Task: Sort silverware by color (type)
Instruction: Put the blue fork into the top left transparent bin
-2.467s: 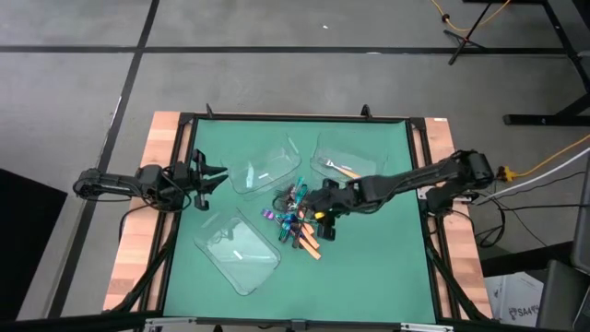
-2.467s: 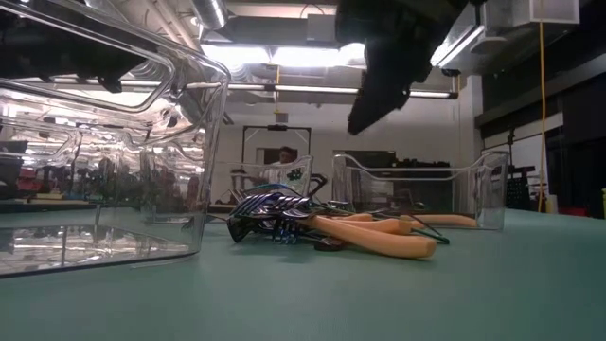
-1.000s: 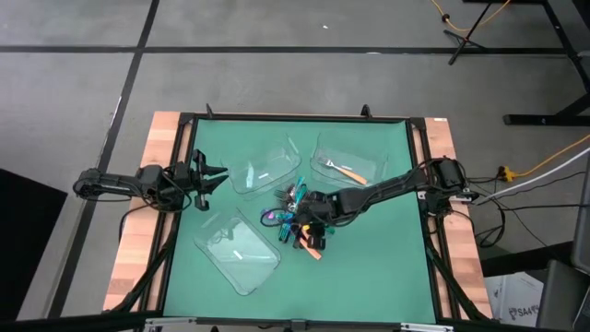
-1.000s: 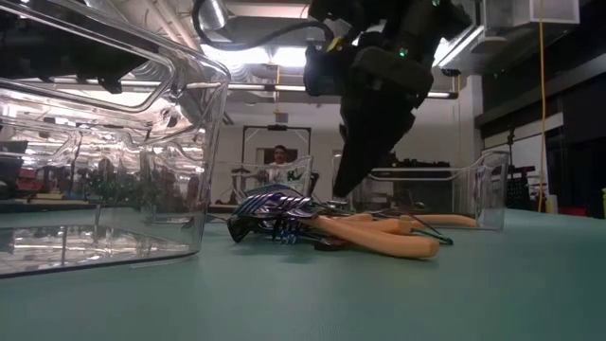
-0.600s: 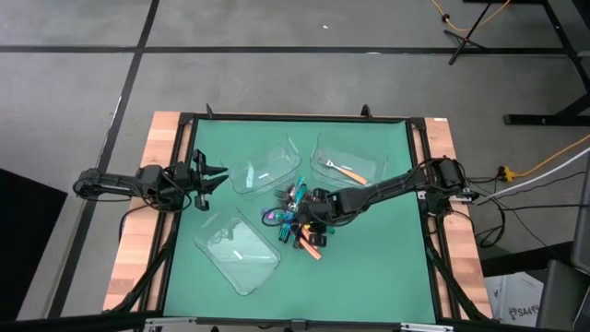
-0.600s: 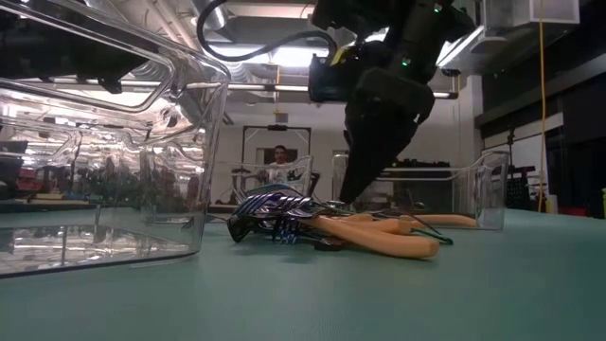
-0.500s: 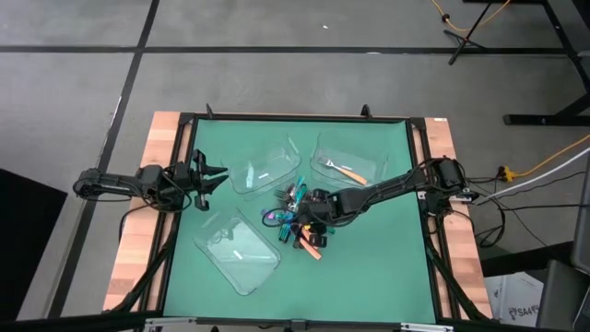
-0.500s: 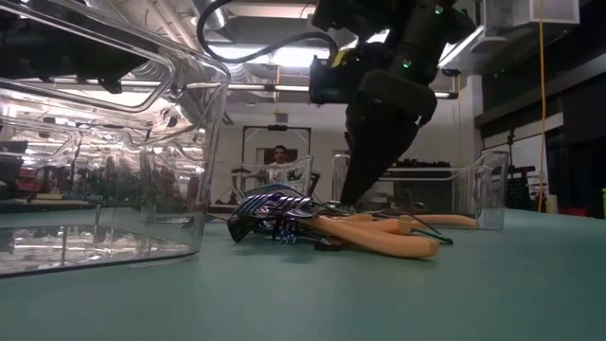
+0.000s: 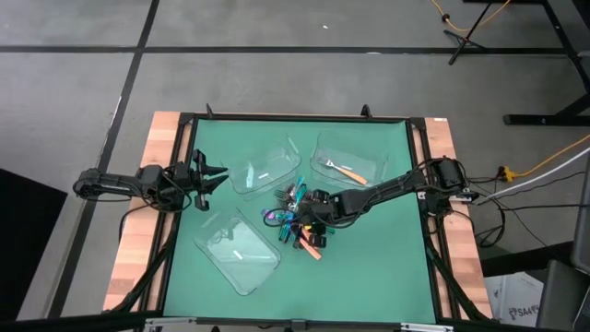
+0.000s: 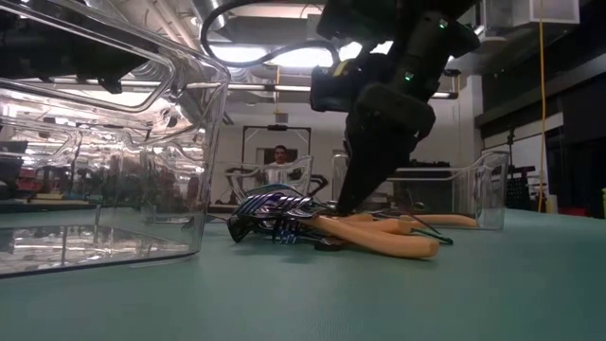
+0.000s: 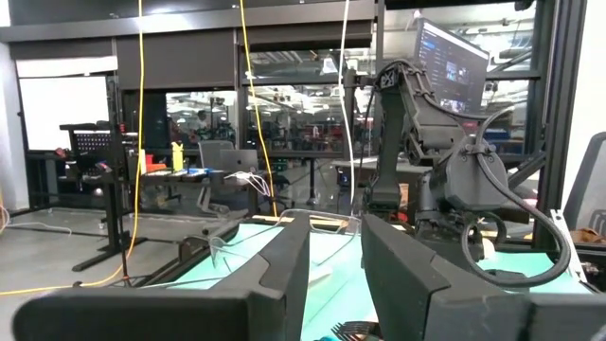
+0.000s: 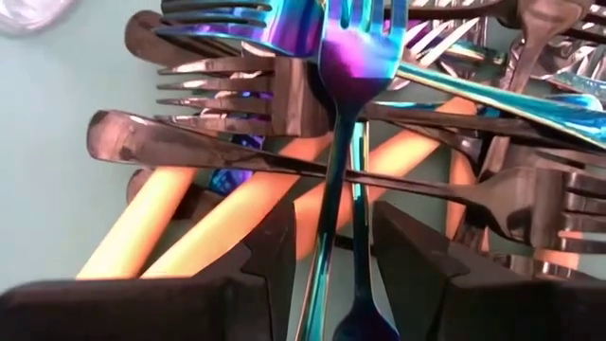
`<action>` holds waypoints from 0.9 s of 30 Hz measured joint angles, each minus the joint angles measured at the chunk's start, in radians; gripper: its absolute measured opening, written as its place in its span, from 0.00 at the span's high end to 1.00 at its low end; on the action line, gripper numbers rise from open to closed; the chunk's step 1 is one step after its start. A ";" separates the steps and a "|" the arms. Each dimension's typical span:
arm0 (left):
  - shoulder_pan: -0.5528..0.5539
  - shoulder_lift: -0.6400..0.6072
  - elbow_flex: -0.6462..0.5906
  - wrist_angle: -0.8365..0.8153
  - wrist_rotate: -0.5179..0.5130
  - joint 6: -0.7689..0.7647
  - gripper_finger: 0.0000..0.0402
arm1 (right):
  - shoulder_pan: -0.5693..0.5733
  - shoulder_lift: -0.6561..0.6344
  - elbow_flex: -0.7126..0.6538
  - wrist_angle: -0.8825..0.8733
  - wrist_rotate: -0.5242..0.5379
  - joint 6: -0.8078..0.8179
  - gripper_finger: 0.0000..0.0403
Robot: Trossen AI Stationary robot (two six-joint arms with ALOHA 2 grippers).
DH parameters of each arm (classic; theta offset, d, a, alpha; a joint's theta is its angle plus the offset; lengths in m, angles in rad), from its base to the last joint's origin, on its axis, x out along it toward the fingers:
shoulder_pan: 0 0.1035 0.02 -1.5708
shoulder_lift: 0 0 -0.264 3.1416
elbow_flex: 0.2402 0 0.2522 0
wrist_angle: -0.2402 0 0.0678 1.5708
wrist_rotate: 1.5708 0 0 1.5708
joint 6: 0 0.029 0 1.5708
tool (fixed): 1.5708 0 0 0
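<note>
Silverware pile (image 9: 297, 219) lies between three trays (image 9: 238, 251), mid-table (image 9: 369, 249)

Right claw (image 9: 305, 218) open, lowered at mid-table; left claw (image 9: 218, 175) open, waiting left.

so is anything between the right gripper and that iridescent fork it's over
Nothing visible: the iridescent fork lies on top of the pile, its handle running between the open fingers of the right gripper. Dark forks cross underneath.

**Crowded middle, open edges**

My right gripper (image 9: 312, 216) sits low in the fork pile (image 9: 297, 221); iridescent fork handles lie between its open fingers (image 12: 270, 260). Three clear trays (image 9: 265, 166) ring the pile closely. Mat (image 9: 378, 258) toward the near right corner lies open.
</note>
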 joint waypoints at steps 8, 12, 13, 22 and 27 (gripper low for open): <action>0.000 0.000 0.000 0.000 0.000 0.000 0.77 | 0.000 0.000 -0.026 0.057 0.000 0.000 0.68; 0.000 0.000 0.000 0.000 0.000 0.000 0.77 | 0.000 -0.001 -0.037 0.067 0.000 0.000 0.68; 0.000 0.000 0.000 0.000 0.000 0.000 0.77 | 0.000 -0.001 -0.039 0.067 0.000 0.000 0.68; 0.000 0.000 0.000 0.000 0.000 0.000 0.77 | 0.000 -0.001 -0.040 0.067 0.000 0.000 0.68; 0.000 0.000 0.000 0.000 0.000 0.000 0.77 | 0.000 -0.001 -0.040 0.066 0.001 0.000 0.68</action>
